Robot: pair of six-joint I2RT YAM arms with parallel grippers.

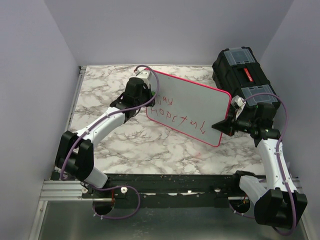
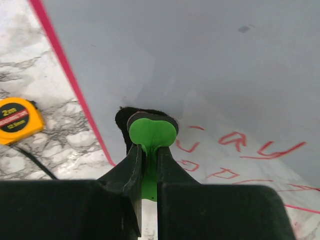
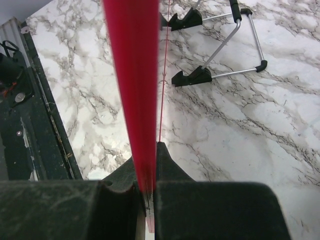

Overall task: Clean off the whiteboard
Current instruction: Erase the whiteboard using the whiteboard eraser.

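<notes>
The whiteboard (image 1: 197, 100), white with a pink-red rim, is held tilted above the marble table. Red handwritten lettering (image 1: 180, 119) runs across its lower left part. My left gripper (image 1: 146, 95) is at the board's left edge, shut on a green eraser (image 2: 152, 131) whose black felt pad presses against the white surface (image 2: 210, 60) just left of the red letters (image 2: 235, 141). My right gripper (image 1: 224, 125) is shut on the board's right edge. In the right wrist view the red rim (image 3: 132, 75) runs straight down between the fingers (image 3: 170, 165).
A black toolbox (image 1: 245, 70) stands at the back right, close behind the right arm. A yellow tape measure (image 2: 17, 120) lies on the table left of the board. A wire stand with black feet (image 3: 220, 47) lies on the marble under the board. Walls close in both sides.
</notes>
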